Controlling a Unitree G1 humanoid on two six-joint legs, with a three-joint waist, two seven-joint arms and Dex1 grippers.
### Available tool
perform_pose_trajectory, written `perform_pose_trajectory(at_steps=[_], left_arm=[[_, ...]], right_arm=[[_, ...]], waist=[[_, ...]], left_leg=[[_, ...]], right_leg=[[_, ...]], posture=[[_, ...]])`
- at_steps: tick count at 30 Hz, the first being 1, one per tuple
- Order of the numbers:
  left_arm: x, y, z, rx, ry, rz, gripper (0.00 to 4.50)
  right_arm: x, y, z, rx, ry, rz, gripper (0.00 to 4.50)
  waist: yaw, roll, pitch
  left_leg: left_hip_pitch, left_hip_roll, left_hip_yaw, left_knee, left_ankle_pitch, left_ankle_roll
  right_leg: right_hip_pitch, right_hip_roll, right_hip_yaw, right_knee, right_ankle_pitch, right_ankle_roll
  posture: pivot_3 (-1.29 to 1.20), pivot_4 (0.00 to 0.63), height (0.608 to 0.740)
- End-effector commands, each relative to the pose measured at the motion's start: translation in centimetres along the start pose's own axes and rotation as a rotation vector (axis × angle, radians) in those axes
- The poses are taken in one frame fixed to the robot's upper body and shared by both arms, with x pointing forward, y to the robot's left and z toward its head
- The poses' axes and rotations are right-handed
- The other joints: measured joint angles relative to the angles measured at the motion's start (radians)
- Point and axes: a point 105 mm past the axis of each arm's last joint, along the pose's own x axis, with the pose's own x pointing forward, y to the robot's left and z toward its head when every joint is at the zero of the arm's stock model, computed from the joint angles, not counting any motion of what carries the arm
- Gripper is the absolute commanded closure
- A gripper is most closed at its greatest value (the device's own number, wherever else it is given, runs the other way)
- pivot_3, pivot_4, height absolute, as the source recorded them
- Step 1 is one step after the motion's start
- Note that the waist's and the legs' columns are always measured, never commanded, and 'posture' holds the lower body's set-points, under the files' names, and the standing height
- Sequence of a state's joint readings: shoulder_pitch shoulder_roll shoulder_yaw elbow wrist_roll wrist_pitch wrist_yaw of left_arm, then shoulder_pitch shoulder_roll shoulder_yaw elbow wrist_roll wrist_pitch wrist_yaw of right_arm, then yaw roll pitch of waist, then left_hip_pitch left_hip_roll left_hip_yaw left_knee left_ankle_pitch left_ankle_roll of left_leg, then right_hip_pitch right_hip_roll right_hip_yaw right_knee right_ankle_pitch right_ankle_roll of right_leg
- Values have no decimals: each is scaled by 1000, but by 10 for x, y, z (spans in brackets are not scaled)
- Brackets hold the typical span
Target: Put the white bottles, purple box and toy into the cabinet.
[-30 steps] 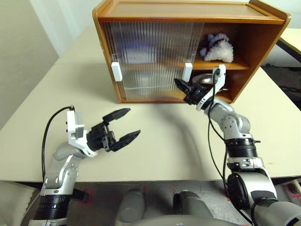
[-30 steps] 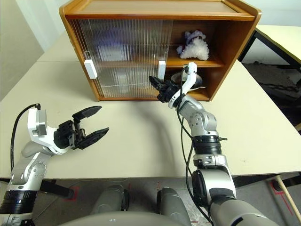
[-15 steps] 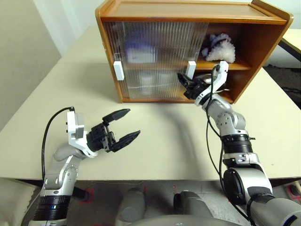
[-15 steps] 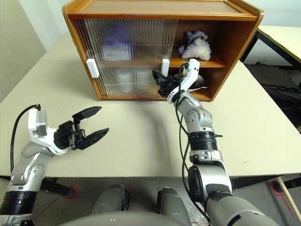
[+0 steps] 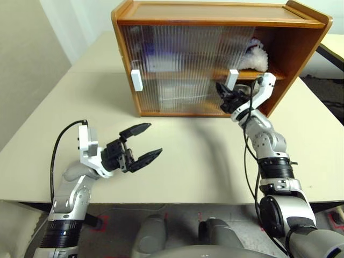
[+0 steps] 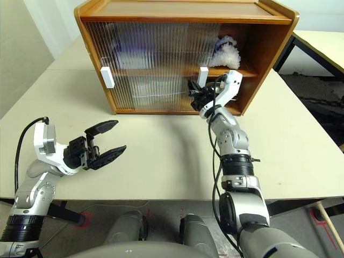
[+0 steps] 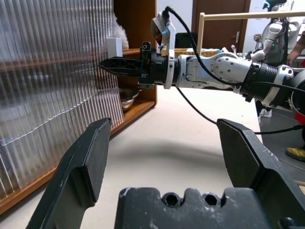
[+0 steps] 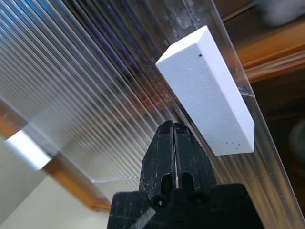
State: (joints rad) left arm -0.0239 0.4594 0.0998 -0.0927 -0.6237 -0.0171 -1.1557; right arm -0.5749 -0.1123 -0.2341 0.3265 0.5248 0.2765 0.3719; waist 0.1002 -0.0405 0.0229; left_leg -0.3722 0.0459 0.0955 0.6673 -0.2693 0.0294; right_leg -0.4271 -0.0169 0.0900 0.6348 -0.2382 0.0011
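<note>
The orange-brown cabinet (image 5: 215, 11) stands at the far side of the table. My right gripper (image 5: 220, 88) is shut, its tips against the ribbed right door just beside that door's white handle (image 8: 205, 90). The fluffy white toy (image 5: 257, 51) lies on the upper shelf, half covered by that door. Behind the doors a lilac-blue blur (image 5: 156, 54) shows on the upper shelf and a pale blur (image 5: 174, 90) on the lower one; I cannot tell whether they are the purple box and the white bottles. My left gripper (image 5: 153, 140) hangs open over the near left of the table with nothing in it.
A silver bowl (image 7: 126, 100) sits on the lower shelf at the cabinet's open right end. The left door's white handle (image 5: 137, 79) is near the cabinet's left side. The cream table (image 5: 188, 156) runs between my arms. A second table (image 6: 322, 40) stands at the right.
My right gripper has moved right with the right door's handle, and the door now covers part of the toy and the bowl. The left arm has stayed still.
</note>
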Motion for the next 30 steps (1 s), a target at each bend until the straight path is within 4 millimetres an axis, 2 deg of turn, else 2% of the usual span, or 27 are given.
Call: perform_pose_trajectory(at_steps=[1, 12, 30], left_arm=[[1, 1, -5, -5, 17, -5, 0], [3, 1, -7, -8, 16, -14, 0], [10, 1, -6, -11, 7, -31, 0]], right_arm=[[-10, -32, 12, 9, -65, -146, 4455], [-19, -59, 24, -23, -140, -279, 4455], [-32, -96, 40, -4, -223, -456, 4455]], waist=[[-2, 0, 0], [-3, 0, 1], [-41, 0, 2]], left_leg=[[0, 0, 0, 0, 0, 0], [1, 0, 5, 1, 1, 1], [1, 0, 9, 0, 6, 9]], right_leg=[[0, 0, 0, 0, 0, 0], [2, -5, 0, 0, -1, -9], [2, -6, 2, -2, 0, -8]], posture=[[233, 8, 740], [226, 9, 740], [223, 6, 740]])
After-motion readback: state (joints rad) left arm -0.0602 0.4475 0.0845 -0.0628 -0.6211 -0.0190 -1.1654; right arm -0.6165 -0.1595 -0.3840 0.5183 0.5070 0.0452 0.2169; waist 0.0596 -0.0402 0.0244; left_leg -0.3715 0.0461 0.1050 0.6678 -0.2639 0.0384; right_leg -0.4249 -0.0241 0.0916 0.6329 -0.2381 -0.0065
